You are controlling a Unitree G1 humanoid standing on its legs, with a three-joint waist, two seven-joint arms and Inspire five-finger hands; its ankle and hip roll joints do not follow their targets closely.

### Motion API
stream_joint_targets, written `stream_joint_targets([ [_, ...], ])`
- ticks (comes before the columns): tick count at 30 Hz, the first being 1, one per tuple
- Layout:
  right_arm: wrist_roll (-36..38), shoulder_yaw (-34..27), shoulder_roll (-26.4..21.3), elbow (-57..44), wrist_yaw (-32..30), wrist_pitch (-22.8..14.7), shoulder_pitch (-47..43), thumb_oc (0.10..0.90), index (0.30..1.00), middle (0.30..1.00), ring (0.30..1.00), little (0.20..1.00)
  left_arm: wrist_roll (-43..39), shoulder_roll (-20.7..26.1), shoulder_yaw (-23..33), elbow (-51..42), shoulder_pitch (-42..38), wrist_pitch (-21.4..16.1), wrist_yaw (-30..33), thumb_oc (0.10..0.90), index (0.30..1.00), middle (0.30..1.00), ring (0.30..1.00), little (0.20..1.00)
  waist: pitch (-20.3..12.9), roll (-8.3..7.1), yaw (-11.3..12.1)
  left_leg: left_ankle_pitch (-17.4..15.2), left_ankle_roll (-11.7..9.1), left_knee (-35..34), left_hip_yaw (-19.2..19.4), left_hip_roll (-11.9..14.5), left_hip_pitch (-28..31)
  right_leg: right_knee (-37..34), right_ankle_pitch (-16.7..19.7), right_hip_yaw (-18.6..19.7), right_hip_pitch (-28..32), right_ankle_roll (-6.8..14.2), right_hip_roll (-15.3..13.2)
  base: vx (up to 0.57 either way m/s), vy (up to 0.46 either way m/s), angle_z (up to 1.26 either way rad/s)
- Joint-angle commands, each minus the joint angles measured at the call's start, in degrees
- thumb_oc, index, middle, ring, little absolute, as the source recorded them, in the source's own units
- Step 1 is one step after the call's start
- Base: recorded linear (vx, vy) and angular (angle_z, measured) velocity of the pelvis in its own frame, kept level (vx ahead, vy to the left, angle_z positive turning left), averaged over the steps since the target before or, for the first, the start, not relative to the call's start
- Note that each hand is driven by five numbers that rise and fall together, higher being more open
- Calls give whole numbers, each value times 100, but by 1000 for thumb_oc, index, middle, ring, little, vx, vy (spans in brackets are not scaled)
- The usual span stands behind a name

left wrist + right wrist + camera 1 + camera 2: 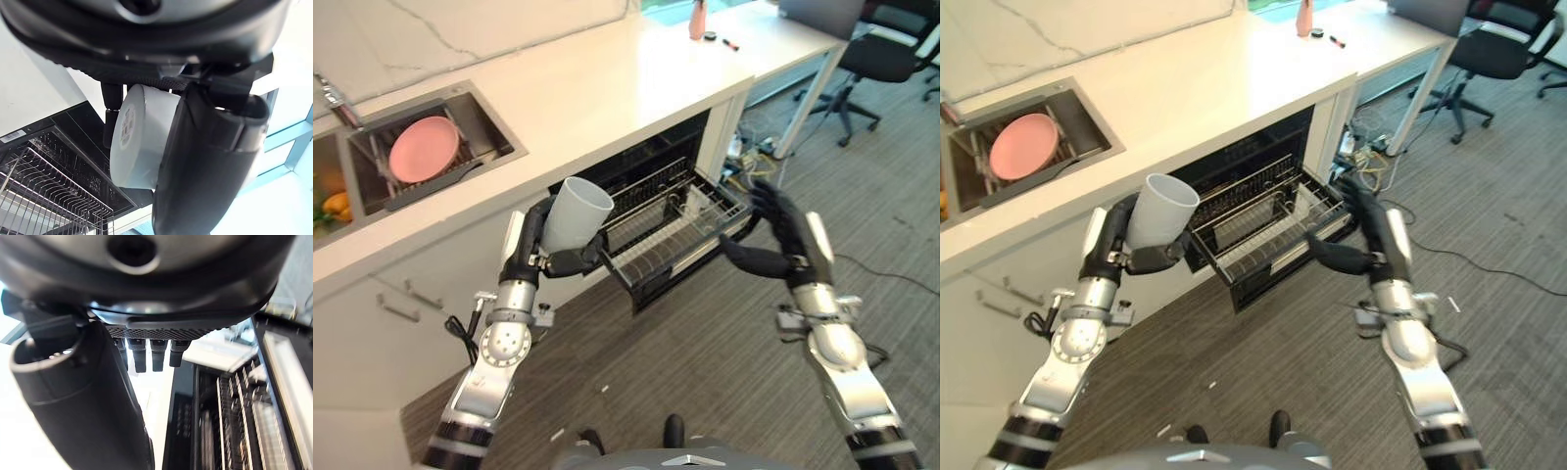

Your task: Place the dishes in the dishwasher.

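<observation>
My left hand [558, 257] is shut on a pale grey cup [576, 215], held tilted with its mouth up, just left of the pulled-out dishwasher rack [671, 227]. In the left wrist view the cup [139, 139] sits between thumb and fingers above the wire rack [54, 196]. My right hand [781, 235] is open at the rack's right front corner, its thumb reaching toward the rack's edge; whether it touches is unclear. A pink plate [423, 149] lies in the sink [489, 122] on the counter at the upper left.
The white counter [607, 88] runs above the open dishwasher. A pink bottle [698, 20] stands on a desk at the far end. An office chair [881, 59] stands at the upper right. Cables [749, 157] lie on the carpet by the desk leg.
</observation>
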Motion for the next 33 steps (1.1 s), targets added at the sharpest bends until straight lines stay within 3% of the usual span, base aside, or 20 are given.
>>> stream_joint_targets([
  [1, 639, -289, -16, -429, -16, -658, -568, 800, 900, 900, 900, 900, 111, 50, 27, -386, -998, -705, 480, 400, 300, 300, 300, 300, -184, -73, 47, 498, -177, -1227, -475, 84, 108, 36, -295, 288, 357, 798, 9, 75, 33, -32],
  [4, 1263, -83, 276, -542, 68, -791, -671, 800, 900, 900, 900, 900, 773, 203, -132, -187, -1540, -672, 753, 400, 300, 300, 300, 300, -460, 115, -117, 521, -66, -2225, -353, 58, 756, 43, -203, 246, 348, 850, 61, 78, 75, -7],
  [6, 1522, -22, 475, -668, 15, -850, -751, 800, 900, 900, 900, 900, 893, 234, -176, -134, -1772, -698, 842, 400, 300, 300, 300, 300, -618, 178, -226, 374, -18, -2282, -408, -17, 959, 36, -221, 230, 352, 843, 97, 49, 64, -21],
  [20, 2744, 858, 1021, -899, 312, -845, -1271, 800, 900, 900, 900, 900, 971, 67, -719, -314, -1925, -713, 823, 400, 300, 300, 300, 300, -752, 138, -178, 143, 120, -2282, -303, -77, 1187, 36, -221, 413, 403, 880, 40, 12, 22, -3],
  [29, 3031, 1123, 1219, -855, 283, -852, -1210, 800, 900, 900, 900, 900, 1106, 10, -1100, -428, -1938, -749, 720, 400, 300, 300, 300, 300, -779, 142, -149, 62, 153, -2282, -281, -98, 1254, 36, -222, 418, 431, 912, -32, 7, 6, -2],
  [33, 2746, 1297, 1265, -815, 75, -791, -1201, 800, 900, 900, 900, 900, 1102, -17, -1160, -397, -1911, -710, 780, 400, 300, 300, 300, 300, -785, 148, -160, 53, 151, -2282, -271, -105, 1261, 36, -221, 420, 431, 919, -38, 0, 0, 0],
])
